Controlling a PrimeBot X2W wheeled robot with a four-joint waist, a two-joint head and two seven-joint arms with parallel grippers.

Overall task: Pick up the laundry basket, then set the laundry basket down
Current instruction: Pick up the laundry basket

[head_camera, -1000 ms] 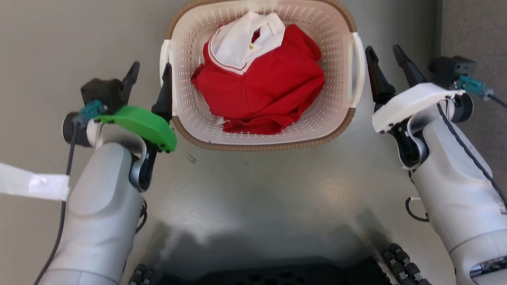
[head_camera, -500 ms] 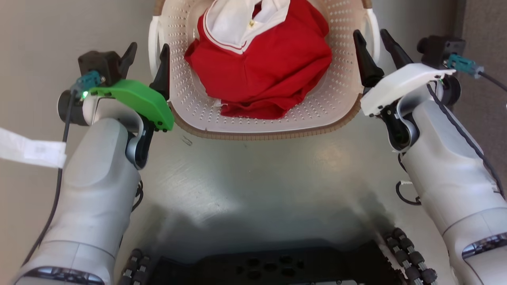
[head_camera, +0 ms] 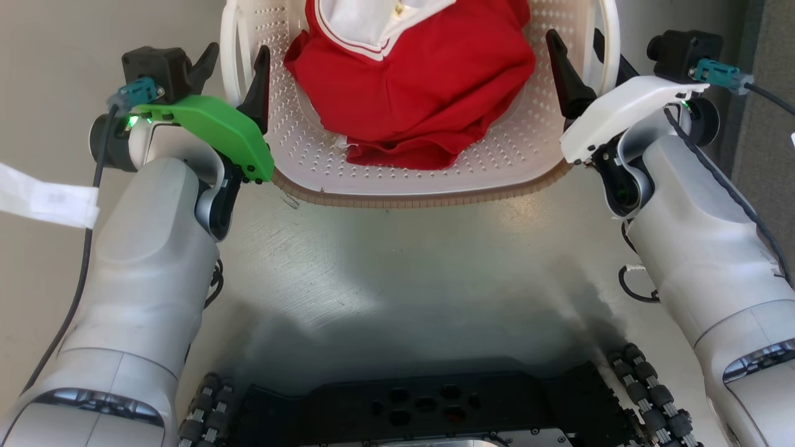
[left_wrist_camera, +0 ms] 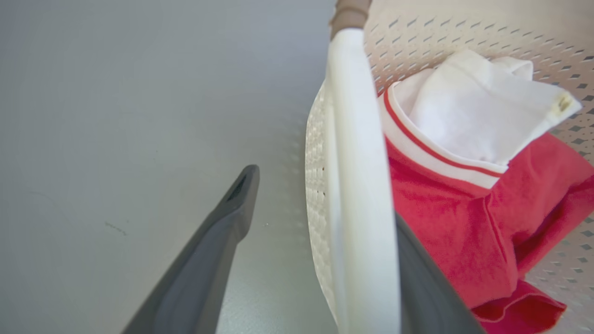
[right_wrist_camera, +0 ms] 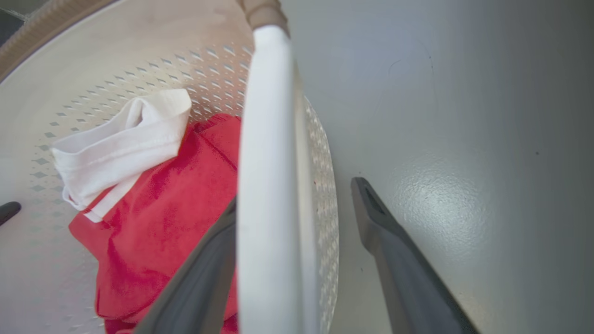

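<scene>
1. Nearest in the head view is the robot's dark wheeled base (head_camera: pixel 422 410). Beyond it is the smooth grey floor (head_camera: pixel 397 261), with a strip of white tape (head_camera: pixel 43 198) at the left edge.
2. The left tool (head_camera: pixel 240 53), under a green cover, is released. Its two long dark fingers stand apart astride the white left loop handle (head_camera: pixel 228 56), one inside the basket wall and one outside.
3. In the left wrist view, the outer finger (left_wrist_camera: pixel 204 269) stands clear of that handle. The inner one lies just behind it, perhaps touching.
4. The right tool (head_camera: pixel 574 38), under a white cover, is likewise released and straddles the white right loop handle (head_camera: pixel 612 43).
5. In the right wrist view, its outer finger (right_wrist_camera: pixel 399 260) stands apart from the handle and the inner one is close beside it.
6. The small cream-white perforated plastic laundry basket (head_camera: pixel 397 177), with its brown woven-look rim, sits between the two tools at the top middle of the head view.
7. Inside it lies a crumpled red cloth garment (head_camera: pixel 422 93) with a white collar.
</scene>
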